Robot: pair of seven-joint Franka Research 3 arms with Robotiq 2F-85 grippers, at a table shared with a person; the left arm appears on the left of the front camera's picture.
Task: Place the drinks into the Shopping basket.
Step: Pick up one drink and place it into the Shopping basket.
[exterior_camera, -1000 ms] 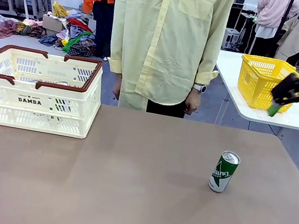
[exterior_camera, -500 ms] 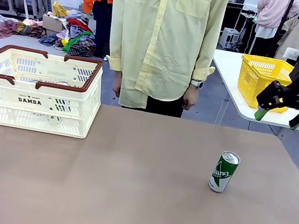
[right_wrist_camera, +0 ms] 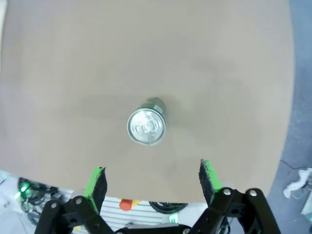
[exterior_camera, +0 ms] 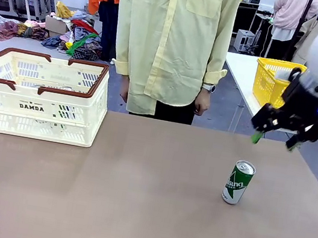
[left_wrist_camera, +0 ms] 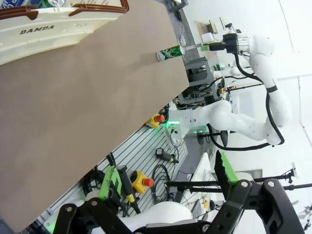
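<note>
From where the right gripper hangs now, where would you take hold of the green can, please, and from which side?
I would grip the green can across its round upper body, coming down from above. It stands upright on the table, slim and cylindrical. The open right gripper already looks down on its silver top, with its jaws set wider than the can.

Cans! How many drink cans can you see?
3 in sight: a green can stands upright on the table, toward the robot's right side, well apart from the shopping basket, and a blue one and a green one show inside it. More may be hidden inside that basket, because its walls block the view.
</note>
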